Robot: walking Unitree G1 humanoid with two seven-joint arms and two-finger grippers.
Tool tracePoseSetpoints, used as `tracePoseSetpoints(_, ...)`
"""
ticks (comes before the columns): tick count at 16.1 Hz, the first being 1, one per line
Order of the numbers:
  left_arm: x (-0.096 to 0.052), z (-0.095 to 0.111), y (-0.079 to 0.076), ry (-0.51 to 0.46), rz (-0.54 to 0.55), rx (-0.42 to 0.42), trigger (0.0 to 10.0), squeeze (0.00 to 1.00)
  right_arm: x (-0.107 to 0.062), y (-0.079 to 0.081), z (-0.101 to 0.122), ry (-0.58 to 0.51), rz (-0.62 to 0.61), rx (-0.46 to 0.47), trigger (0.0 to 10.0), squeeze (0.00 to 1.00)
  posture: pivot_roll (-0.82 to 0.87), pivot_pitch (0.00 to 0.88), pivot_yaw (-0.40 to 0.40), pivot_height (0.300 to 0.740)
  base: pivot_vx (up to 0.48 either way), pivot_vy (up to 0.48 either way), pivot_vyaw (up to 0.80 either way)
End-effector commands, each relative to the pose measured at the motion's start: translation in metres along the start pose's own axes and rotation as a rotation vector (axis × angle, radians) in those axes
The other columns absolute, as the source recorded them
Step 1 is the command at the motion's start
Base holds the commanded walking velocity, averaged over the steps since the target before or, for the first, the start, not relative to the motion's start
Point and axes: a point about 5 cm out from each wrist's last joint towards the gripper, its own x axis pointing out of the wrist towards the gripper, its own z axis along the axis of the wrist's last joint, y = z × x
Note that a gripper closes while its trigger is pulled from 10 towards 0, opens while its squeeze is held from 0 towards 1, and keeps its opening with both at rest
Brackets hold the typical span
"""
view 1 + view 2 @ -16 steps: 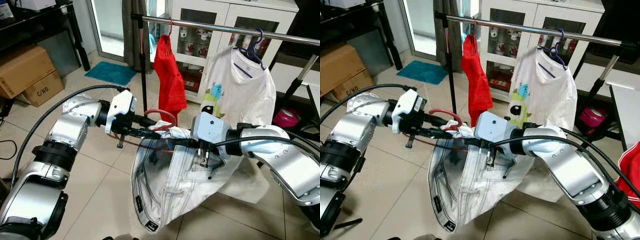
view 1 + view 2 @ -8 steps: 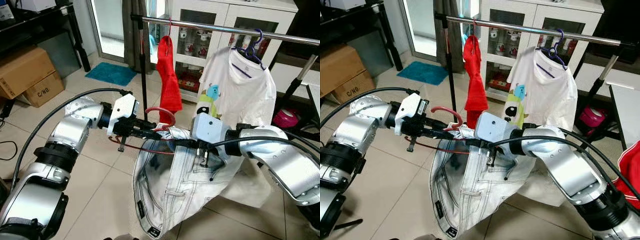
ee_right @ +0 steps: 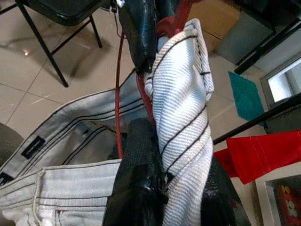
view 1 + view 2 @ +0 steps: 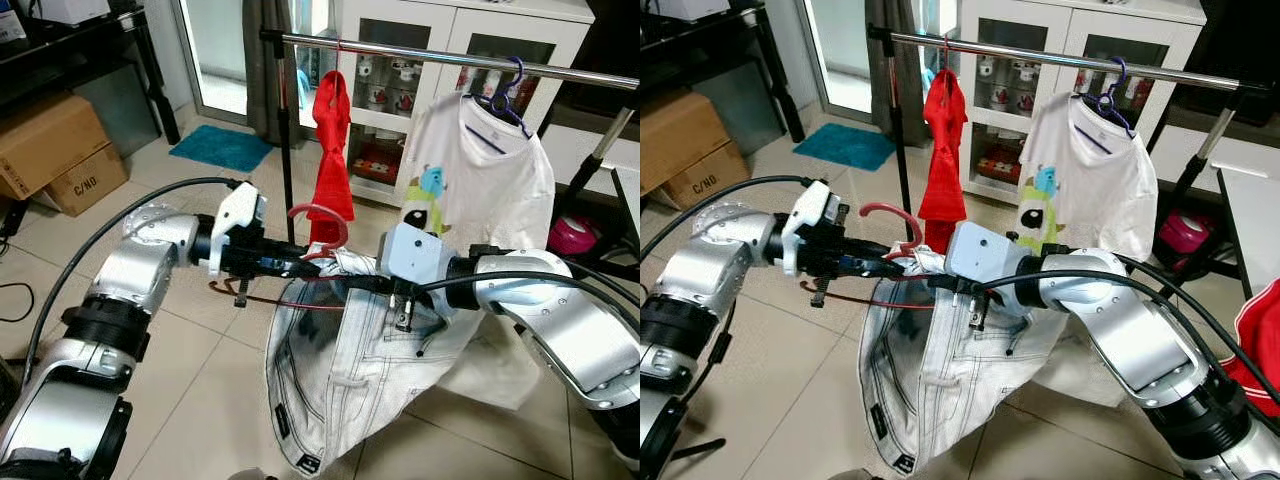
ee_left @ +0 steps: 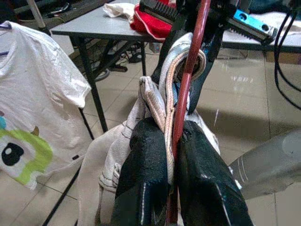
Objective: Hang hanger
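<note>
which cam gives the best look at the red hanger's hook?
Left eye view: the red wire hanger's curved hook stands clear above the pale denim jeans, between the left gripper and the right gripper. Right eye view shows it similarly. The wrist views show just stretches of red wire pinched with denim, no hook curve.

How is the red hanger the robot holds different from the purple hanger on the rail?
The red hanger is off the rail, clamped with pale jeans by the left tool and right tool; the purple hanger is hooked on the rail. The red one carries jeans, the purple one a white T-shirt. Both have curved hooks.
</note>
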Motion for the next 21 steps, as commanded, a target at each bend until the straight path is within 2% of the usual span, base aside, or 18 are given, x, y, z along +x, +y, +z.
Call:
tracePoseSetpoints(1, -0.004, 0.002, -0.001, -0.015, 0.007, -0.004, 0.0, 0.00, -0.009, -0.010, 0.025, -0.099, -0.047, -0.077, 10.0, 0.00, -0.15, 0.000, 0.041, 0.740, 0.000, 0.000, 0.00)
tracePoseSetpoints(2, -0.005, 0.003, -0.001, -0.019, 0.015, -0.005, 0.0, 0.00, -0.011, -0.010, 0.027, -0.121, -0.033, -0.065, 10.0, 0.31, -0.15, 0.000, 0.041, 0.740, 0.000, 0.000, 0.00)
tracePoseSetpoints(3, -0.007, 0.002, -0.001, -0.018, 0.030, -0.004, 0.0, 0.00, -0.013, -0.011, 0.030, -0.147, -0.031, -0.049, 10.0, 1.00, -0.15, 0.000, 0.041, 0.740, 0.000, 0.000, 0.00)
tracePoseSetpoints(7, -0.010, -0.001, -0.001, -0.025, 0.102, -0.009, 0.0, 0.00, -0.023, -0.012, 0.029, -0.156, -0.042, -0.034, 10.0, 1.00, -0.17, 0.000, 0.043, 0.740, 0.000, 0.000, 0.00)
tracePoseSetpoints(11, -0.010, 0.004, 0.007, -0.064, 0.211, 0.026, 0.0, 0.00, -0.030, -0.017, 0.031, -0.196, -0.093, 0.023, 10.0, 1.00, -0.17, 0.000, 0.044, 0.740, 0.000, 0.000, 0.00)
tracePoseSetpoints(13, -0.006, 0.005, 0.011, -0.087, 0.303, 0.050, 0.0, 0.00, -0.037, -0.020, 0.026, -0.200, -0.228, 0.089, 10.0, 1.00, -0.17, 0.000, 0.037, 0.740, 0.000, 0.000, 0.00)
tracePoseSetpoints(14, -0.005, 0.005, 0.012, -0.091, 0.316, 0.054, 0.0, 0.00, -0.037, -0.020, 0.025, -0.198, -0.243, 0.101, 10.0, 1.00, -0.17, 0.000, 0.034, 0.740, 0.000, 0.000, 0.00)
tracePoseSetpoints(15, -0.002, 0.006, 0.015, -0.099, 0.364, 0.073, 0.0, 0.00, -0.032, -0.013, 0.017, -0.163, -0.296, 0.173, 10.0, 1.00, -0.17, 0.000, 0.031, 0.740, 0.000, 0.000, 0.00)
tracePoseSetpoints(16, -0.002, 0.007, 0.015, -0.101, 0.377, 0.077, 0.0, 0.00, -0.030, -0.010, 0.015, -0.148, -0.302, 0.197, 10.0, 1.00, -0.17, 0.000, 0.030, 0.740, 0.000, 0.000, 0.00)
tracePoseSetpoints(18, 0.002, 0.014, 0.021, -0.137, 0.430, 0.095, 0.0, 0.00, -0.014, 0.000, -0.004, -0.033, -0.377, 0.286, 10.0, 1.00, -0.16, 0.000, 0.033, 0.740, 0.000, 0.000, 0.00)
tracePoseSetpoints(20, 0.003, 0.017, 0.022, -0.146, 0.437, 0.105, 0.0, 0.00, -0.003, 0.000, -0.011, 0.006, -0.447, 0.332, 10.0, 1.00, -0.16, 0.000, 0.036, 0.740, 0.000, 0.000, 0.00)
tracePoseSetpoints(21, 0.002, 0.017, 0.023, -0.144, 0.452, 0.112, 0.0, 0.00, 0.000, -0.001, -0.015, 0.031, -0.497, 0.403, 10.0, 1.00, -0.16, 0.000, 0.040, 0.740, 0.000, 0.000, 0.00)
